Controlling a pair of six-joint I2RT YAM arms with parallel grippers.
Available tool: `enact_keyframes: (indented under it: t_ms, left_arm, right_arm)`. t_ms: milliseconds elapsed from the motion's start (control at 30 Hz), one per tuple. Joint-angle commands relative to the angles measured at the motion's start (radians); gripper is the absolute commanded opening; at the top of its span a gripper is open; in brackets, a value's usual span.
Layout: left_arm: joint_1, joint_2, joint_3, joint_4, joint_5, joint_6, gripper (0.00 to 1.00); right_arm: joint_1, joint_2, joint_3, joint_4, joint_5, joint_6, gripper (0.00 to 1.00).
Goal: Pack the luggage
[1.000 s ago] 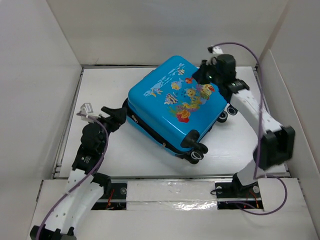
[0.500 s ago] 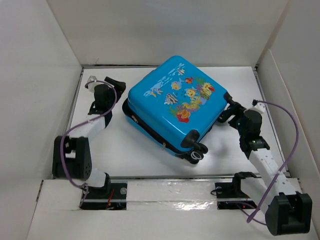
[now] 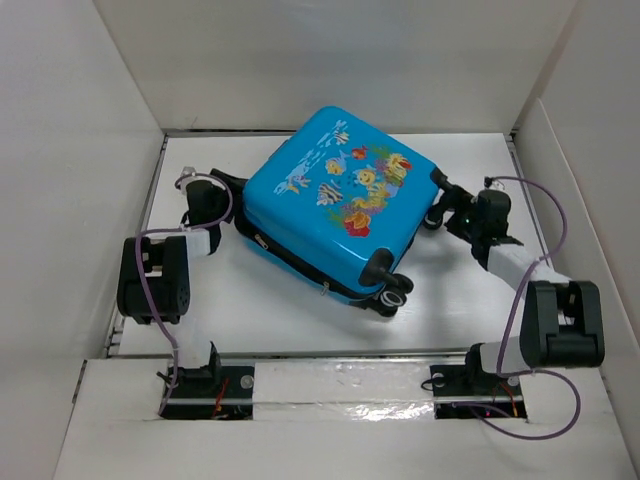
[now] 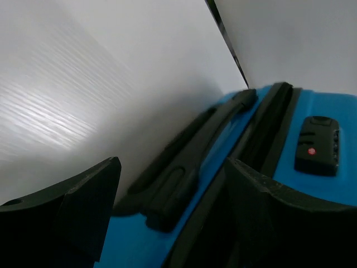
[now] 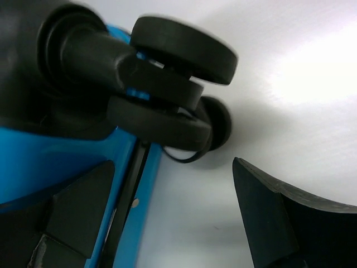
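Currently the luggage (image 3: 335, 200) lies flat on the bench (image 3: 250, 310), closed, with its printed shell facing up. It is turned diagonally: the end with the wheels points to the near right, and the opposite end points to the far left.

The two arms stand on opposite sides of it. The left claw (image 3: 230, 183) is at the left side of the case. In its wrist view its fingers are spread wide, and the black carry handle (image 4: 189, 151) lies between them without being pinched; a small lock (image 4: 317, 146) sits just beside. The right claw (image 3: 438, 200) is at the wheel end, also released and holding nothing, with one black wheel (image 5: 178, 50) directly ahead of its fingers.

I judge that packing has not begun, because the case must first be opened. Both claws are just beside the shell, but the left one is better placed, since the handle already runs across its gap. The right one faces only wheels, which give a poor hold.
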Motion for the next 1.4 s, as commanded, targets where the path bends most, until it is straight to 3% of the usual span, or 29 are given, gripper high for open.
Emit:
enact_keyframes:
  t_ms: [0, 267, 367, 467, 533, 667, 967, 1133, 1267, 1367]
  left_arm:
    - [-0.029, -0.026, -0.140, 0.133, 0.041, -0.008, 0.72]
    - [-0.049, -0.272, -0.470, 0.238, 0.038, 0.032, 0.66]
    - [-0.049, -0.399, -0.559, 0.195, 0.039, 0.061, 0.62]
    - [-0.061, -0.521, -0.631, 0.157, 0.056, 0.096, 0.51]
    - [-0.086, -0.611, -0.668, 0.070, 0.061, 0.130, 0.47]
    - [-0.126, -0.761, -0.713, -0.037, 0.032, 0.161, 0.38]
    - [-0.135, -0.969, -0.797, -0.136, 0.130, 0.153, 0.32]
    - [-0.135, -0.955, -0.782, -0.135, 0.153, 0.181, 0.32]
    - [-0.178, -0.909, -0.770, -0.089, 0.163, 0.182, 0.31]
    - [-0.330, -0.836, -0.750, -0.054, 0.046, 0.164, 0.31]
  right_arm:
    - [0.149, 0.086, 0.156, 0.162, -0.248, -0.024, 0.94]
    - [0.295, 0.343, 0.551, 0.027, -0.301, -0.147, 0.90]
    - [0.306, 0.429, 0.695, -0.051, -0.340, -0.179, 0.88]
    - [0.327, 0.499, 0.809, -0.123, -0.360, -0.229, 0.88]
    - [0.336, 0.544, 0.915, -0.233, -0.356, -0.263, 0.88]
    - [0.347, 0.584, 1.030, -0.289, -0.347, -0.285, 0.88]
    - [0.326, 0.618, 1.122, -0.344, -0.362, -0.315, 0.88]
    - [0.269, 0.538, 1.107, -0.375, -0.393, -0.346, 0.88]
    - [0.279, 0.386, 0.997, -0.343, -0.362, -0.392, 0.75]
    - [0.292, 0.263, 0.896, -0.321, -0.324, -0.415, 0.63]
